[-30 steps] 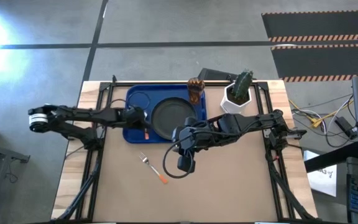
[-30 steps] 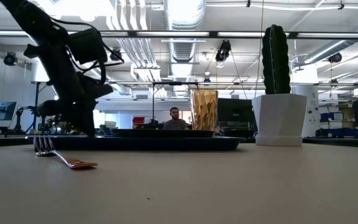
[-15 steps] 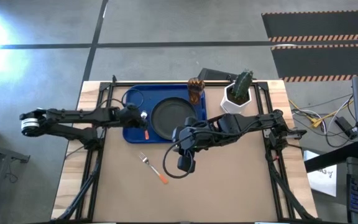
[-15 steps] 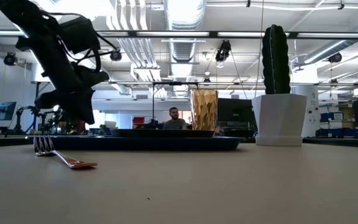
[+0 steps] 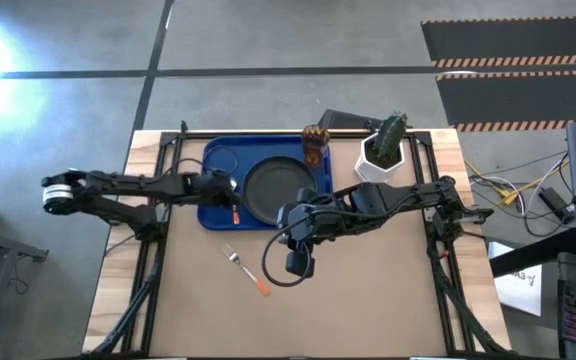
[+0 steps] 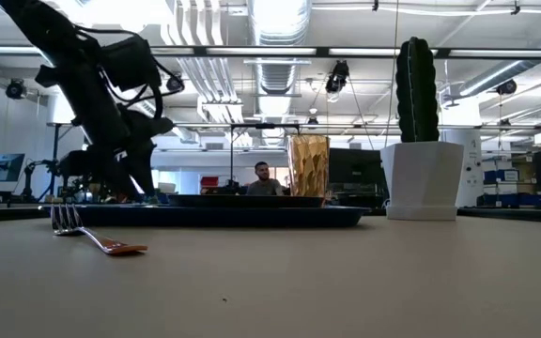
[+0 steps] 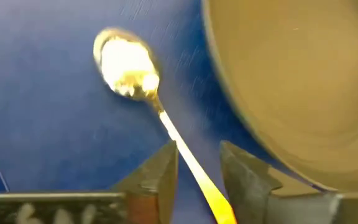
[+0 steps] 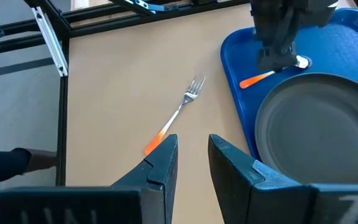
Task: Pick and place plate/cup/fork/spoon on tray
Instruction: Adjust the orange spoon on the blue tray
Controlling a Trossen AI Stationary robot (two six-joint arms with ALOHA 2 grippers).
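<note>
The blue tray point(image 5: 213, 160) lies at the table's far side. The black plate point(image 5: 273, 190) sits in it. The amber cup point(image 5: 315, 145) stands at its far right corner. The spoon point(image 7: 126, 65) lies flat on the tray left of the plate, its orange handle point(image 5: 236, 214) toward the near edge. My left gripper point(image 7: 197, 149) is low over the spoon, open narrowly, one finger on either side of the handle with a gap on each side. The fork point(image 5: 246, 270) lies on the table near the tray. My right gripper point(image 5: 298, 262) is open and empty, right of the fork.
A white pot with a green cactus point(image 5: 386, 150) stands right of the tray. Black frame rails point(image 5: 158, 230) run along the table's left and right sides. Bare tabletop point(image 5: 368, 300) lies toward the near edge. A person shows far off in the low view point(image 6: 263, 178).
My left gripper drew back a little toward the table's left edge and rose, then came back toward the plate and down over the spoon. The spoon, fork and my right gripper have stayed where they were.
</note>
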